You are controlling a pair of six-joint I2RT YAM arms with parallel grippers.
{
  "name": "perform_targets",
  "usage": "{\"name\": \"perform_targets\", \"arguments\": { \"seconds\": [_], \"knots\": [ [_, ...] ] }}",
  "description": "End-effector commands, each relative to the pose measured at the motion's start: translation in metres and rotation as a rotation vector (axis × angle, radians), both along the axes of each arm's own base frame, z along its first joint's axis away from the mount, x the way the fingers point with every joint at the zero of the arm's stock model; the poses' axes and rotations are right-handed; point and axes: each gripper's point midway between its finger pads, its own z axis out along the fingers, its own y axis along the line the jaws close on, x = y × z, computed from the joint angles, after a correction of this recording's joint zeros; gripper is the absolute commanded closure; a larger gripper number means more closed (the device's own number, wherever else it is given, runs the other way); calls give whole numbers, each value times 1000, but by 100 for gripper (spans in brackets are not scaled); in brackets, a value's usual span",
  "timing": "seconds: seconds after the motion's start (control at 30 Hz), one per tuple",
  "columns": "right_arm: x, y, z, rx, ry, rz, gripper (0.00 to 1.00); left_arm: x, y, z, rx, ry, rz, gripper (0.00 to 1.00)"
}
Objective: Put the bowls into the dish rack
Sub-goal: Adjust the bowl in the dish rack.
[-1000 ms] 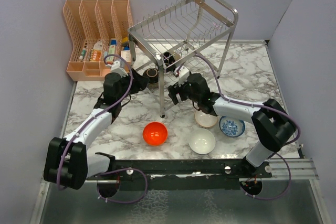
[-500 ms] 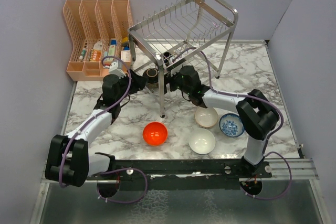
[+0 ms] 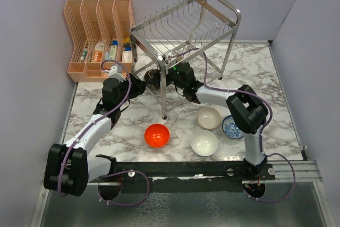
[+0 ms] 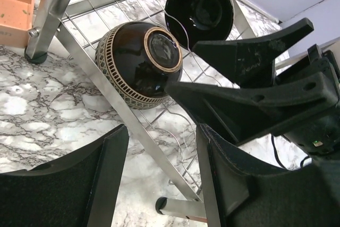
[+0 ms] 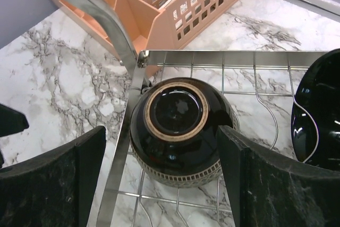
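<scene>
The dark brown bowl (image 5: 178, 131) lies tipped on the lower tier of the dish rack (image 3: 186, 22), its foot ring facing both wrist cameras, with a black dish (image 5: 319, 115) beside it. The right gripper (image 5: 159, 136) straddles the bowl with its jaws wide and not gripping, while the left gripper (image 4: 162, 142) hangs released just outside the rack. Only the top view shows the red-orange bowl (image 3: 157, 135) and the white bowl (image 3: 204, 143) in front of the rack.

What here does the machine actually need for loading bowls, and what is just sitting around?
For the job: dish rack, dark bowl, red bowl, beige bowl, white bowl, blue-patterned bowl.
Lying about: peach organiser, its bottles.
</scene>
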Motion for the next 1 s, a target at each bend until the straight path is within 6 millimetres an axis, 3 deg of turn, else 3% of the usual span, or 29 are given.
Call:
{"name": "perform_targets", "arguments": {
  "seconds": [0.0, 0.23, 0.67, 0.97],
  "knots": [
    [11, 12, -8, 11, 18, 0, 16, -1, 4, 4, 5, -22, 14, 44],
    [18, 15, -25, -9, 49, -19, 17, -3, 6, 5, 13, -20, 17, 44],
    [41, -5, -47, -75, 55, -187, 20, -6, 6, 3, 14, -17, 13, 44],
    [52, -23, -37, -55, 40, -317, 25, -5, 7, 6, 15, -22, 15, 44]
  ]
}}
